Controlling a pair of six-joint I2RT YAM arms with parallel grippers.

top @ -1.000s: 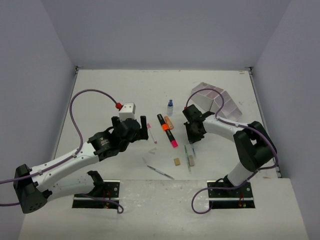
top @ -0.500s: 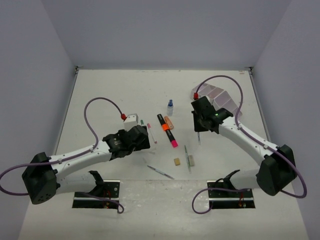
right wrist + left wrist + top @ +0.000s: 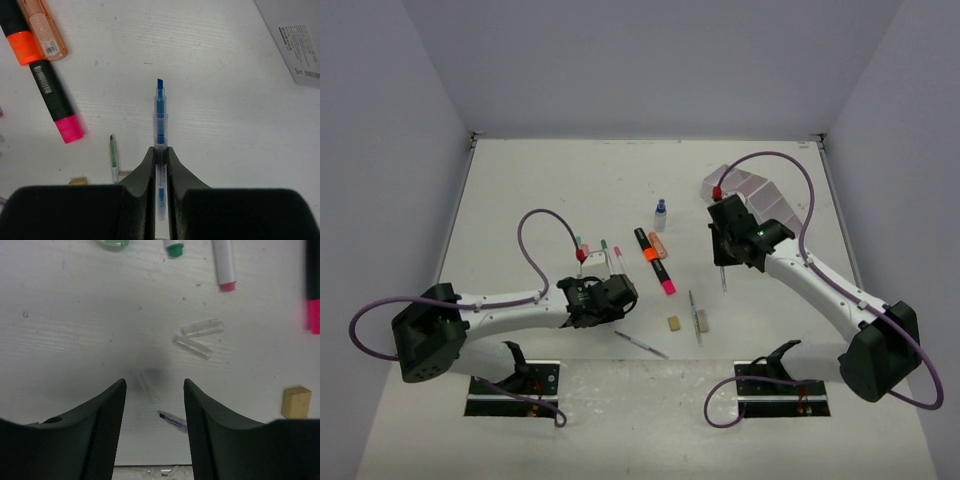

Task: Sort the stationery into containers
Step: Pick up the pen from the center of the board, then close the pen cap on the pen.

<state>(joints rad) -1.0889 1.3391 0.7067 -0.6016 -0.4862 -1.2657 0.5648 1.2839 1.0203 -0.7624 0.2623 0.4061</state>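
My right gripper [image 3: 160,150] is shut on a thin blue pen [image 3: 160,112] and holds it above the table [image 3: 520,200], left of the white containers [image 3: 760,197]. My left gripper [image 3: 154,385] hangs low over the table with its jaws apart. A clear cap [image 3: 148,385] lies on the table between the fingertips, and a thin pen [image 3: 174,420] lies just beyond. More stationery lies mid-table: a black marker with orange and pink [image 3: 655,262], a blue-capped bottle [image 3: 660,213], a tan eraser [image 3: 674,323] and a green pen [image 3: 695,312].
Two more clear caps [image 3: 199,337] lie right of the left fingers. A pink-capped pen [image 3: 224,265] and a green-capped pen [image 3: 173,247] sit farther off. A peach highlighter [image 3: 42,30] lies beside the marker. The table's near edge runs just under the left gripper.
The left gripper moved toward the near edge, dropped low and narrowed its jaws. The right gripper lifted the blue pen off the table and swung back toward the containers.
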